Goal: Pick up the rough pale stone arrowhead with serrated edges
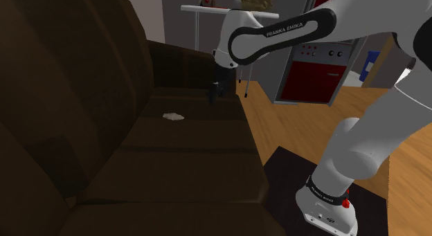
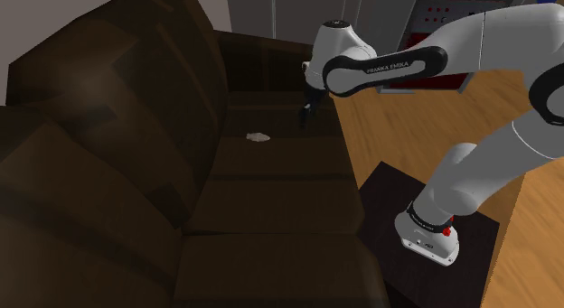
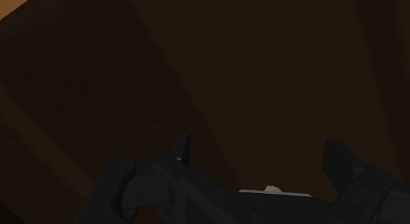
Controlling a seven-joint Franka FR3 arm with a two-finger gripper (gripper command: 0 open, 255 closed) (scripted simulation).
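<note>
1. One claw (image 3: 260, 150), all black. Fingers stand apart with nothing between them. It hangs, pointing down, over the front edge of the far seat cushion.
2. One arrowhead (image 1: 173, 117), small, pale, irregular in outline; serrations too small to tell. It lies flat on that same cushion, nearer the backrest than the front edge and well away from the seam with the next cushion. It is apart from the claw, to its left in the shoulder view.
3. One sofa (image 1: 187, 151), dark brown, soft seat, carrying the arrowhead.
4. Step in hand, as judged: the approach; nothing is grasped yet.
5. Method advised: carry the claw across from the front edge toward the backrest until it is centred over the arrowhead. Turn the wrist so the fingers span the piece's narrow width, then descend with the fingers wide.
6. Caution: the piece is thin and the cushion yields. The fingertips probably need to press slightly into the seat to get under its edges. Close slowly, so it does not slip away.
</note>
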